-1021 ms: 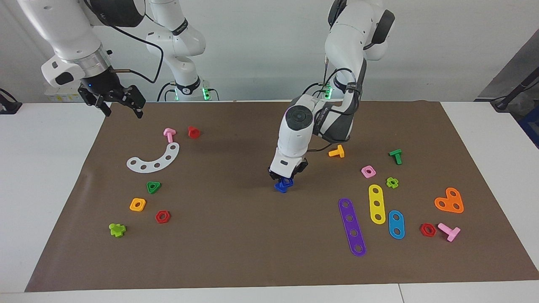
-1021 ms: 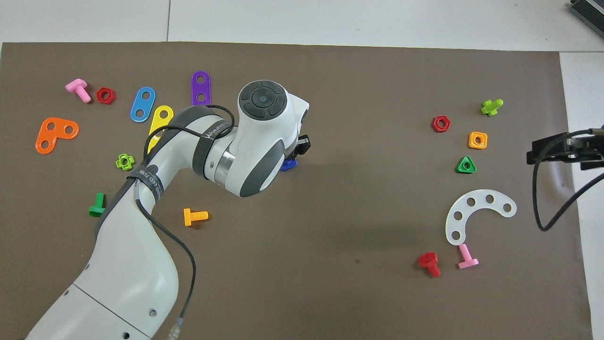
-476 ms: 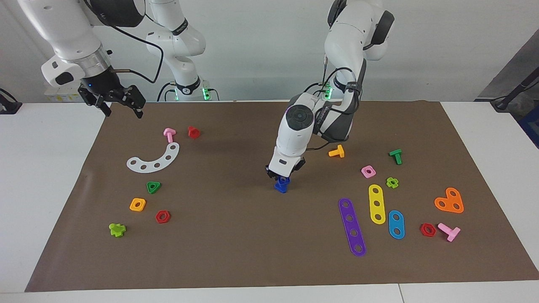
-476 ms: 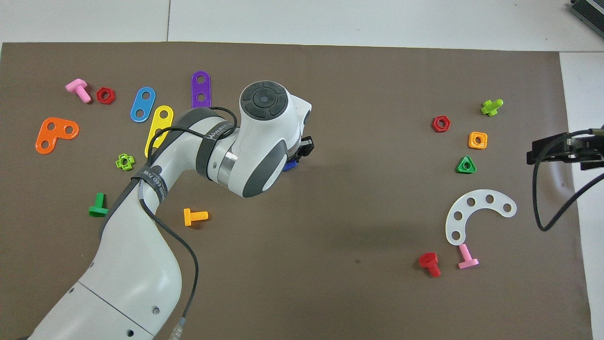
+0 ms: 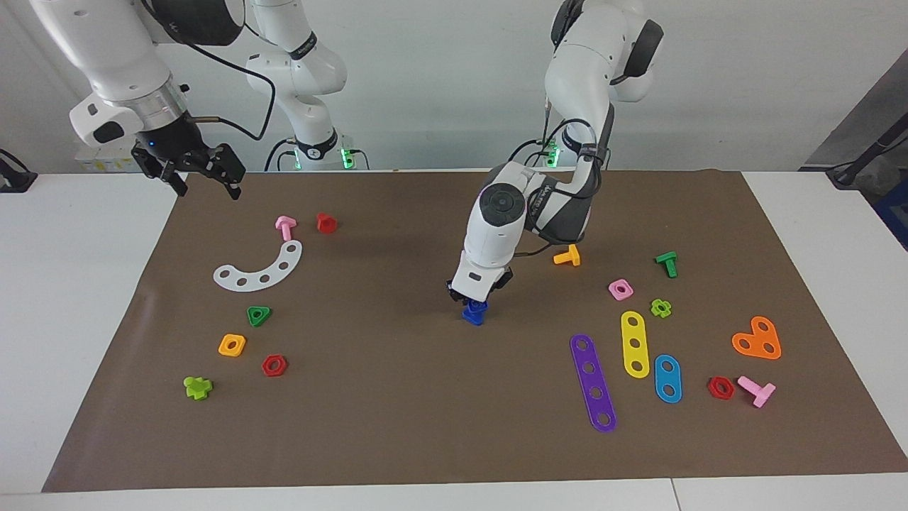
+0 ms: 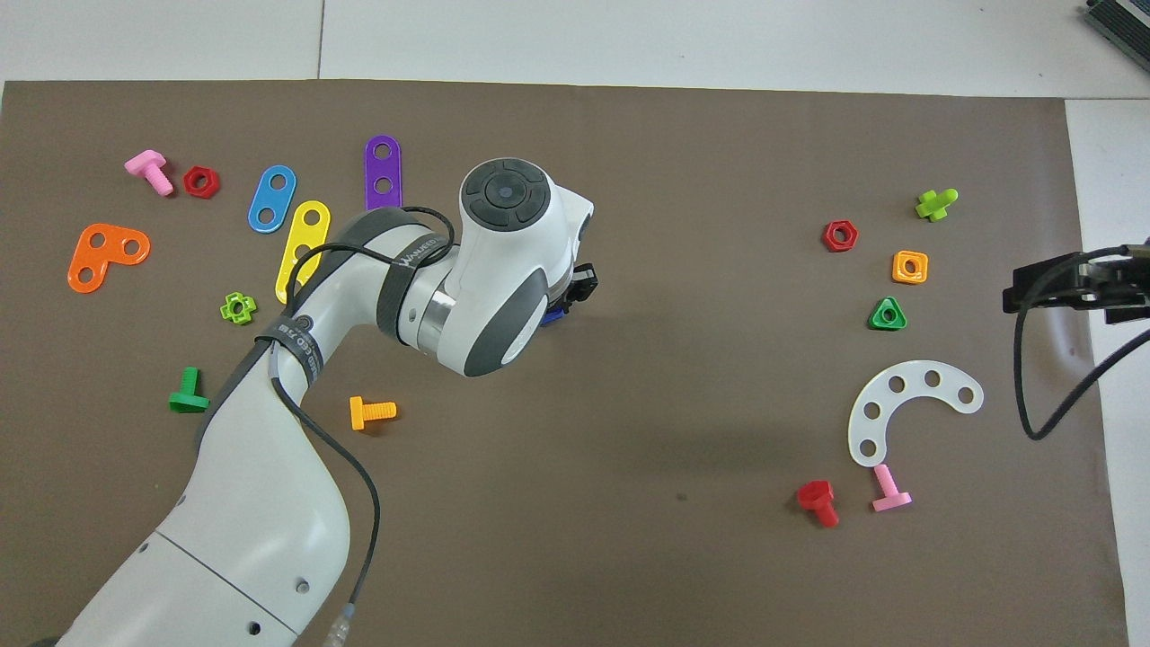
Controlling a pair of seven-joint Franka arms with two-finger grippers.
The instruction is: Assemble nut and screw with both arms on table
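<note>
1. Surface [image 5: 85, 298]: white top overlaid with a brown mat [image 5: 397, 411].
2. Left gripper [image 5: 474, 298]: low over the middle of the mat, fingers closed on the screw; in the overhead view the arm's wrist hides most of it.
3. Screw [image 5: 474, 313]: dark blue, at the gripper's tips, its lower end at or just above the mat; cannot tell which. Only a blue sliver [image 6: 552, 314] shows from overhead.
4. Nut: dark blue; cannot be told apart from the screw at the gripper's tips.
5. Right gripper [image 5: 207, 181]: raised over the mat's edge at the right arm's end, fingers apart, holding nothing; this arm waits.
6. Right arm's end of the mat: white arc plate [image 5: 261, 270], pink bolt [image 5: 285, 227] and red bolt [image 5: 325, 223] nearer the robots than the arc; green triangle nut [image 5: 259, 315], orange square nut [image 5: 232, 345], red hex nut [image 5: 274, 365], lime piece [image 5: 197, 387] farther out.
7. Left arm's end of the mat: orange bolt [image 5: 567, 255], green bolt [image 5: 667, 263], pink nut [image 5: 620, 289], lime nut [image 5: 661, 307], purple strip [image 5: 593, 382], yellow strip [image 5: 635, 343], blue strip [image 5: 667, 378], orange plate [image 5: 757, 339], second red hex nut [image 5: 721, 387], second pink bolt [image 5: 757, 390].
</note>
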